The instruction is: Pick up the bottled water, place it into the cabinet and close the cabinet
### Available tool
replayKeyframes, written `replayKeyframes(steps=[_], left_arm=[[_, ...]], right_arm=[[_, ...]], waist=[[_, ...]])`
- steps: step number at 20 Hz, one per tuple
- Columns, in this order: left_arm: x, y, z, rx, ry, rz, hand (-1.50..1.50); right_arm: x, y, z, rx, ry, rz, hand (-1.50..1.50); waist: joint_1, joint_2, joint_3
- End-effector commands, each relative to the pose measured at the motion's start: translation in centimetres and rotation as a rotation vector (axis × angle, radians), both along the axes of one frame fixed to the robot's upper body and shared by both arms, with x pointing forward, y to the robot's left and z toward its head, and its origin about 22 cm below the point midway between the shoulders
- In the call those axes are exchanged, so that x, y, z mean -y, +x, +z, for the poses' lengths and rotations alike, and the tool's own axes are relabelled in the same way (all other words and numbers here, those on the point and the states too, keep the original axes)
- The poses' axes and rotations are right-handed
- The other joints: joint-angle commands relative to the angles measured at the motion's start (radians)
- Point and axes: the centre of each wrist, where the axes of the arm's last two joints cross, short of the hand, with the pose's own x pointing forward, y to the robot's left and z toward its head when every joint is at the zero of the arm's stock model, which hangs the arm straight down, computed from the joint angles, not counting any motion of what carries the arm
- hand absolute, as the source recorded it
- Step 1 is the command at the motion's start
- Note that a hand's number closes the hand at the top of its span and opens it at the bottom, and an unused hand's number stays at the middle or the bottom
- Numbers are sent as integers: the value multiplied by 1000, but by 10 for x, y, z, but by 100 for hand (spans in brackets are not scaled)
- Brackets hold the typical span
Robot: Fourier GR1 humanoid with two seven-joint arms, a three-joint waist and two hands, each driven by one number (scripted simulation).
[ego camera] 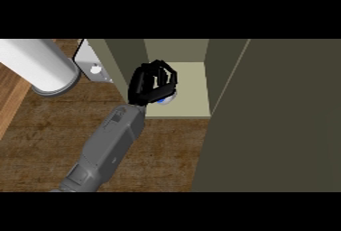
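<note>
Head view: your left hand (152, 83) has its fingers curled round the bottled water (166, 98), held over the front edge of the cabinet (193, 85) shelf; placement appears to be in hand; next, you likely need to set it down, let go, withdraw, then swing the open door (279, 122) shut; right hand unseen.

You can see only a bit of the bottled water (164, 97), pale with a blue spot, at the front of the open cabinet (186, 90) shelf.
</note>
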Motion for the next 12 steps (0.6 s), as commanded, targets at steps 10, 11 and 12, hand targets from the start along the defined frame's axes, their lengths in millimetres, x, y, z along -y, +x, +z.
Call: replayKeyframes(steps=[10,11,12], left_arm=[[-40,-111,-23,-46,-146,-3,150],[-41,-125,-22,-24,-158,13,150],[-47,-123,1,-26,-170,-19,150]], right_arm=[[10,-9,19,57,-68,15,150],[12,-11,18,33,-98,44,150],[15,-18,19,19,-97,75,150]], waist=[[48,-8,0],[38,-5,1],[29,-5,2]])
